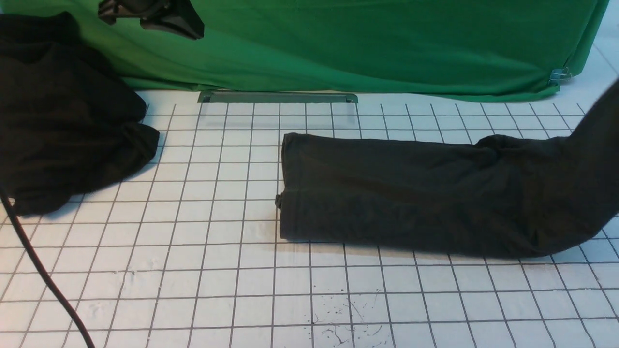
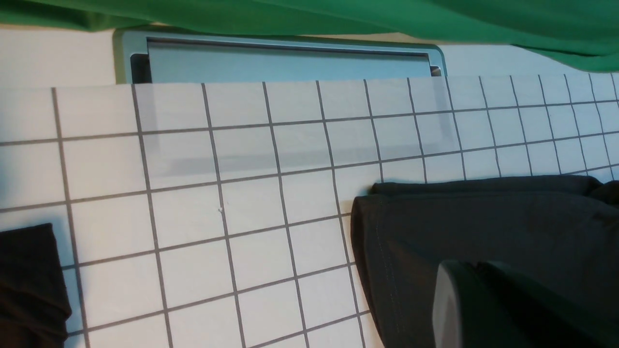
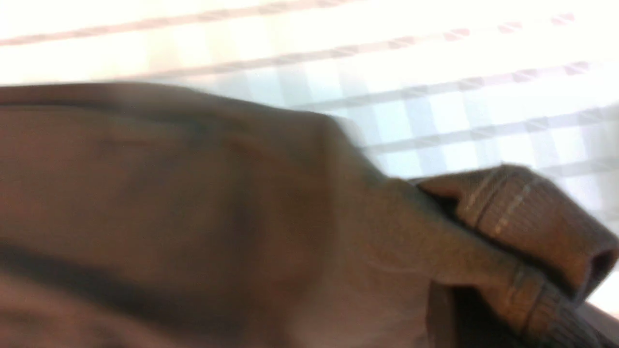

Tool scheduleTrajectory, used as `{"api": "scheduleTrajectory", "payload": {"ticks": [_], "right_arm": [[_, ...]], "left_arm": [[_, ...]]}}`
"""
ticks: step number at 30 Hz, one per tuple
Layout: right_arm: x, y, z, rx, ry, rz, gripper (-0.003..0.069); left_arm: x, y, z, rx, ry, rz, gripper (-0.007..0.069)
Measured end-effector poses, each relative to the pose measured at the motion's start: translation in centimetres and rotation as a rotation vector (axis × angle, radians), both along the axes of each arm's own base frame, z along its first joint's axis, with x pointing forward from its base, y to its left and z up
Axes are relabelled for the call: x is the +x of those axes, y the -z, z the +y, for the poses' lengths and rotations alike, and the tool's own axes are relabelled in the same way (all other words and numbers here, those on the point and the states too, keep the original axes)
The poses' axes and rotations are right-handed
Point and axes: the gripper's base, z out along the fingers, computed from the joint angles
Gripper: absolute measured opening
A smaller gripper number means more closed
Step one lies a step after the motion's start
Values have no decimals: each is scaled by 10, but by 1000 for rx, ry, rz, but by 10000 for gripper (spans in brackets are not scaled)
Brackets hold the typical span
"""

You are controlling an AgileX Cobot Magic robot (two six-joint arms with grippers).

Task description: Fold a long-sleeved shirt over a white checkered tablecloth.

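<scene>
The long-sleeved shirt (image 1: pixel 411 193) is seen gathered into a long, narrow band on the white checkered tablecloth (image 1: pixel 193 251), so the lengthwise folds are judged done. A ribbed cuff (image 3: pixel 522 208) is seen lying against the body cloth close under the right wrist camera. What is left, by this reckoning, is the crosswise fold that brings one end of the band over the other into a compact packet. The left end effector (image 2: pixel 478 295) is held shut above the counter and nothing is seen in it. The band's squared-off end lies just ahead of it and below, and a black cloth mass (image 1: pixel 63 121) lies off to its left. The right end effector's wrist picture is blurred and filled with cloth, but the end effector is nearly shut, most likely with cloth pinched. The end of the band on that side appears to be raised off the tablecloth toward the frame edge, perhaps lifted, though the dark shape there may be the arm itself.
</scene>
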Motion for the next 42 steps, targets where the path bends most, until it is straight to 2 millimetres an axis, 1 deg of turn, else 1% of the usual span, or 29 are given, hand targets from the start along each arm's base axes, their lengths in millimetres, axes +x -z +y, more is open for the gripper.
{"api": "scheduleTrajectory", "payload": {"ticks": [2, 4, 6, 8, 9, 10, 11, 12, 13, 14, 15, 16, 19, 20, 21, 23, 25, 27, 28, 29, 30, 32, 33, 35, 36, 38, 39, 41, 42], "right_arm": [[3, 4, 36, 37, -44, -16, 74], [7, 13, 80, 70, -114, -44, 76], [9, 19, 102, 87, -147, -62, 79], [14, 37, 153, 127, -230, -114, 89], [14, 37, 153, 127, -230, -114, 89], [15, 46, 173, 144, -265, -137, 96], [19, 64, 205, 173, -315, -176, 115], [19, 75, 222, 187, -344, -193, 133], [19, 77, 226, 190, -350, -196, 133], [18, 93, 249, 204, -392, -211, 171], [19, 98, 253, 206, -397, -214, 193], [17, 119, 275, 218, -430, -218, 281], [17, 143, 292, 235, -443, -207, 444], [17, 144, 292, 234, -444, -205, 455], [17, 147, 293, 232, -443, -195, 524], [15, 143, 289, 219, -436, -166, 579], [12, 125, 280, 190, -436, -130, 582], [10, 102, 265, 148, -449, -104, 554], [8, 85, 257, 129, -466, -111, 533], [6, 70, 244, 98, -478, -90, 491], [0, 46, 228, 56, -503, -87, 429], [-6, 26, 210, 12, -524, -66, 314], [-7, 24, 205, 4, -523, -57, 297], [-19, -13, 163, -34, -510, -91, 68], [-21, -15, 162, -36, -513, -94, 61], [-33, -28, 137, -46, -480, -103, 20], [-38, -30, 126, -48, -459, -101, 13], [-52, -29, 108, -55, -428, -72, 8], [-63, -20, 94, -62, -401, -25, 13]], "left_arm": [[0, 0, 0, 0, 0, 0, 28], [0, 0, 0, 0, 0, 0, 28], [0, 0, 0, 0, 0, 0, 28], [0, 0, 0, 0, 0, 0, 28], [0, 0, 0, 0, 0, 0, 28], [0, 0, 0, 0, 0, 0, 28], [0, 0, 0, 0, 0, 0, 28], [0, 0, 0, 0, 0, 0, 28], [0, 0, 0, 0, 0, 0, 28], [0, 0, 0, 0, 0, 0, 28], [0, 0, 0, 0, 0, 0, 28], [0, 0, 0, 0, 0, 0, 28], [0, 0, 0, 0, 1, 0, 28], [0, 0, 0, 0, 1, 0, 28], [0, 0, 0, 0, 1, 0, 28], [0, 0, 0, 0, 1, 0, 28], [0, 0, 0, -4, 2, 0, 28], [0, -1, -1, -16, 5, 0, 27], [0, -1, -2, -29, 9, 0, 27], [-1, -2, -4, -46, 13, 1, 27], [-1, -3, -6, -74, 20, 1, 27], [-2, -5, -10, -120, 34, 3, 27], [-2, -5, -11, -126, 37, 3, 27], [-5, -2, -26, -191, 77, 28, 27], [-6, -2, -28, -192, 83, 31, 27], [-10, 10, -43, -178, 119, 73, 27], [-12, 17, -47, -168, 127, 98, 27], [-18, 36, -63, -132, 155, 165, 27], [-24, 52, -73, -110, 175, 224, 27]]}}
